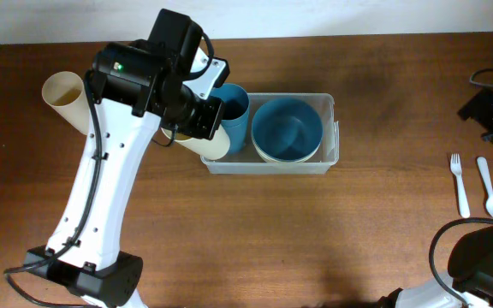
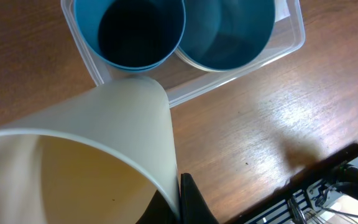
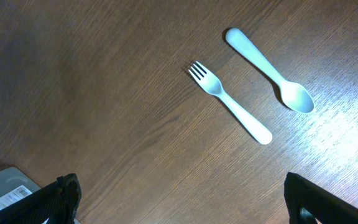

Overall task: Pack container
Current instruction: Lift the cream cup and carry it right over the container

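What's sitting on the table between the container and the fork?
Nothing. In the overhead view, the table between the container and the fork is bare wood.

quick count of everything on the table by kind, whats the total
cups: 4 (cream cup, held cream cup, two nested blue cups)
bowls: 2 (blue bowl nested in cream bowl)
fork: 1
spoon: 1
container: 1
total: 9

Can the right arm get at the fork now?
Probably yes: the fork lies bare on the table, apart from the spoon, and the right claw is open, facing it.
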